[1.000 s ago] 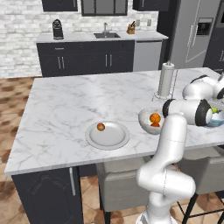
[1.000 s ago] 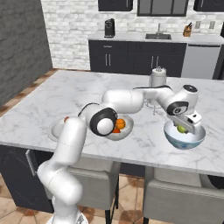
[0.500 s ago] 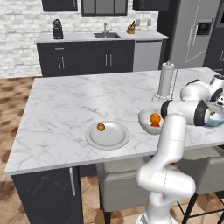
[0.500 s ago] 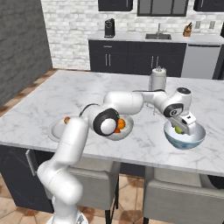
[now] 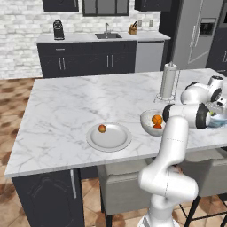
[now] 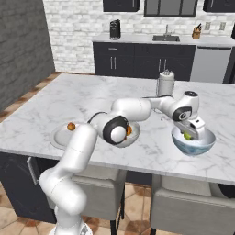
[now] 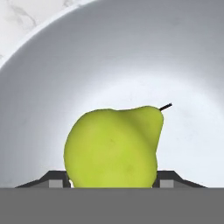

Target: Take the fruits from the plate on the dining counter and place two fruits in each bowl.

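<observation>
My gripper (image 6: 188, 134) reaches down into the light blue bowl (image 6: 194, 147) at the right of the dining counter (image 5: 62, 106). It is shut on the yellow-green fruit (image 7: 113, 148), a pear that hangs just above the bowl's pale inside (image 7: 131, 57). The speckled bowl (image 5: 147, 124) holds the orange fruit (image 5: 157, 119) and the red-orange fruit (image 5: 158, 127). The brownish-red fruit (image 5: 102, 128) lies on the plate (image 5: 116, 141) near its far rim. In the right base view the plate (image 6: 60, 137) sits at the left with that fruit (image 6: 71, 125) on it.
A paper towel roll (image 5: 169, 80) on a stand rises just behind the two bowls. Grey stools (image 6: 188, 206) stand under the counter's near edge. The sink counter (image 5: 102, 40) runs along the back wall.
The hand has sunk a little lower into the light blue bowl with the yellow-green fruit still in it. The other fruits have not moved.
</observation>
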